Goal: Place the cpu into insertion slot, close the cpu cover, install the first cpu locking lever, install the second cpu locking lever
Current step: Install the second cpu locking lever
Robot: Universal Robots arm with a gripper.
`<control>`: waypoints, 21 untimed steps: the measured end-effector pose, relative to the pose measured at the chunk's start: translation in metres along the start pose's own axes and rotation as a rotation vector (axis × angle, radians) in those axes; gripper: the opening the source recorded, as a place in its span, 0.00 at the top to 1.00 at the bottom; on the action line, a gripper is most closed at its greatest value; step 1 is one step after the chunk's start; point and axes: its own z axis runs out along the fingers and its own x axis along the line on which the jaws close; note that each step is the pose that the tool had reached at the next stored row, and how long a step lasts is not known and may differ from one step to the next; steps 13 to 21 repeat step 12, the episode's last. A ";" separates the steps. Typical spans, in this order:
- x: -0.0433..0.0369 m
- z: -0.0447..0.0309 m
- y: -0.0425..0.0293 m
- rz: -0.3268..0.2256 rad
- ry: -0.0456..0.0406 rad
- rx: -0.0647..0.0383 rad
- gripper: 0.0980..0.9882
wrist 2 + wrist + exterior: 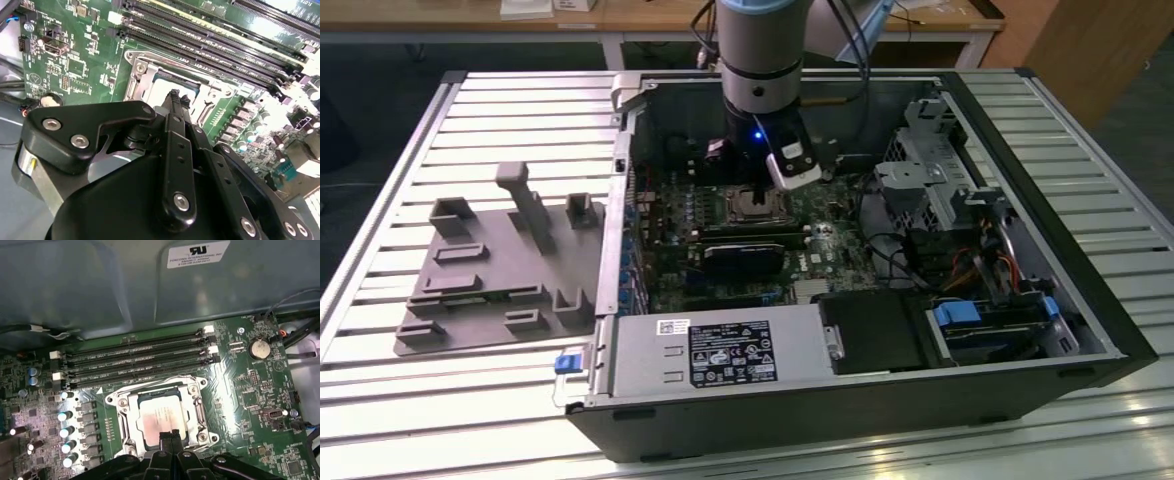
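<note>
**Cpu seated in the slot, gripper poised at its edge**

I take the slot (pixel 161 417) as my landmark: the square socket on the green board (pixel 240 390), just beside the four long memory slots (pixel 135 360).

In the first wrist view I see the cpu (pixel 162 416) lying flat inside the slot, its pale metal face up. The cover (pixel 131 415) lies around the chip as a silver frame, and the cpu's face shows through its cut-out centre. I cannot tell from here whether the frame is fully pressed down or whether any locking lever is latched.

My gripper (pixel 169 436) stands directly above the edge of the slot farthest from the memory slots. Its two black fingertips are pressed together with no gap and nothing between them. They reach over the frame's near edge and the rim of the chip; I cannot tell whether they touch the metal or hover just above it.

In the second wrist view the gripper (pixel 174 94) shows the same: narrow tips together, in front of the cpu (pixel 167 90) and the cover (pixel 142 75).

In the exterior view the arm (pixel 761 50) comes down into the open computer case (pixel 1067 330), and the slot (pixel 754 205) sits just below the wrist. A grey fixture tray (pixel 467 290) lies on the slatted table (pixel 400 180), well apart from the slot, on the exterior view's left of the case.
</note>
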 end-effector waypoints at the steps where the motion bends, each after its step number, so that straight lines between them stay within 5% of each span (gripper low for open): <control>1: 0.0001 0.0005 0.0012 0.000 -0.0001 0.001 1.00; 21: -0.0005 0.0025 0.0046 0.000 0.0004 0.002 1.00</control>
